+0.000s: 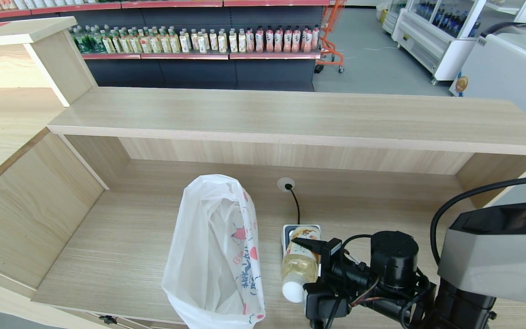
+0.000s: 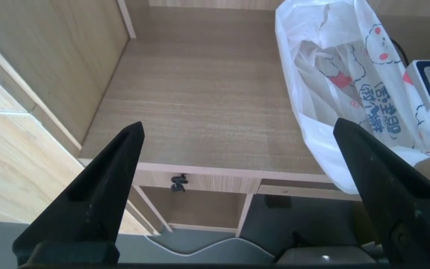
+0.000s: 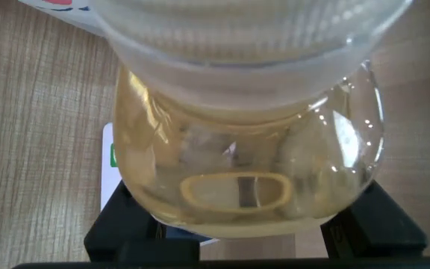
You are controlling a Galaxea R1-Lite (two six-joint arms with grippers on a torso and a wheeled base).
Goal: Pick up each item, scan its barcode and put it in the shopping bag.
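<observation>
Because its barcode has to face the reader, the bottle (image 1: 300, 262) lies on its side in the head view. The right jaws clamp it directly over the white scanner (image 1: 286, 230), label end above the scanner and white cap toward the robot. The shopping bag (image 1: 213, 256) stands open just beside it on the counter (image 1: 117, 246), placed, I judge, for a short transfer. In the left wrist view, the left jaws are spread wide and empty off the counter's near edge, near the bag (image 2: 364, 97). In the right wrist view, the right jaws pinch the bottle's (image 3: 245, 149) liquid-filled body from both sides, with the scanner (image 3: 108, 179) showing beneath it.
</observation>
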